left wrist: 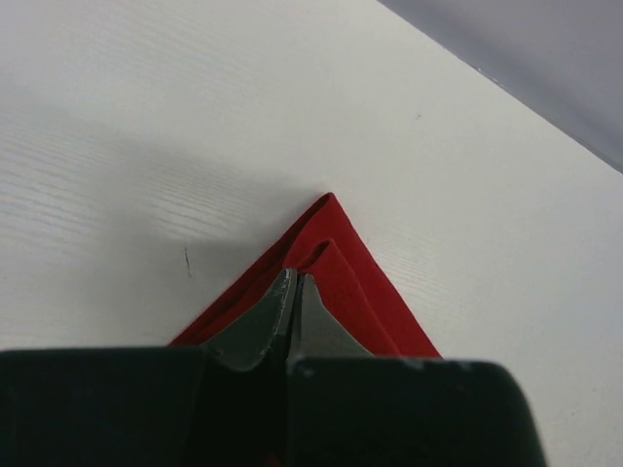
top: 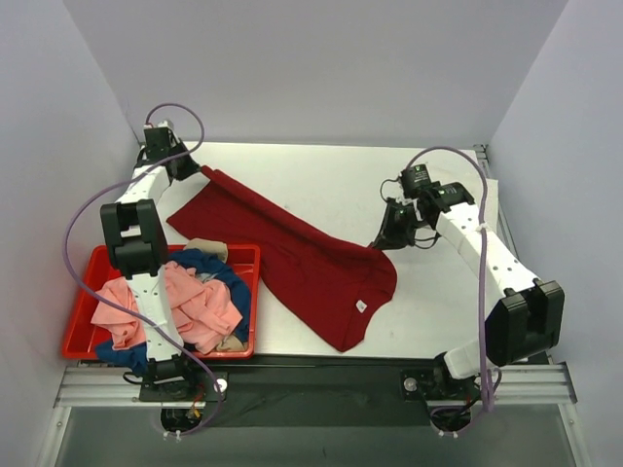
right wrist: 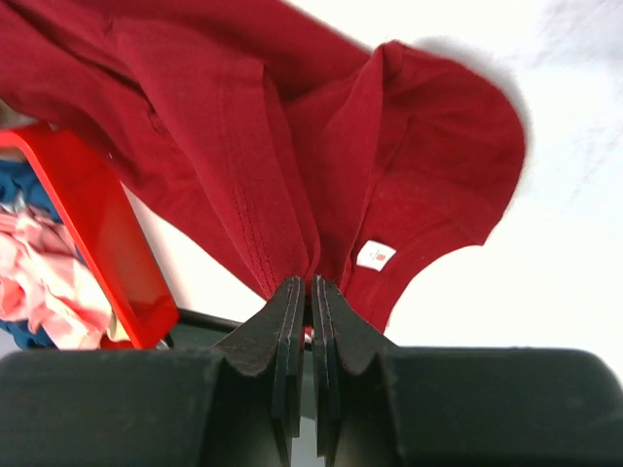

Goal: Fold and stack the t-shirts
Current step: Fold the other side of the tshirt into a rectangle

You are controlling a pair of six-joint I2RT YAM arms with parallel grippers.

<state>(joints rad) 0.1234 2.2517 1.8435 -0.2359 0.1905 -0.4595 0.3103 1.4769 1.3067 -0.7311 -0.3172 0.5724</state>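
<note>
One dark red cotton t-shirt (top: 292,258) is strung out diagonally from the far-left corner of the white surface (top: 321,180) down toward the near edge, with its small white tag (top: 361,305) facing up. The left fingers (left wrist: 265,326) are pressed together on a thin folded corner of it at that far-left corner. The right fingers (right wrist: 287,321) are pinching a bunched wad of the cloth toward the right edge. A red plastic bin (top: 254,311) sits at the near-left corner, just beside the shirt, with a crumpled pink shirt (top: 200,302) and a blue shirt (top: 219,268) heaped inside. My worry: the left pinch has barely any cloth, so a harder tug could pop it loose. That bunched right grip also probably gives a twisted, crooked spread.
</note>
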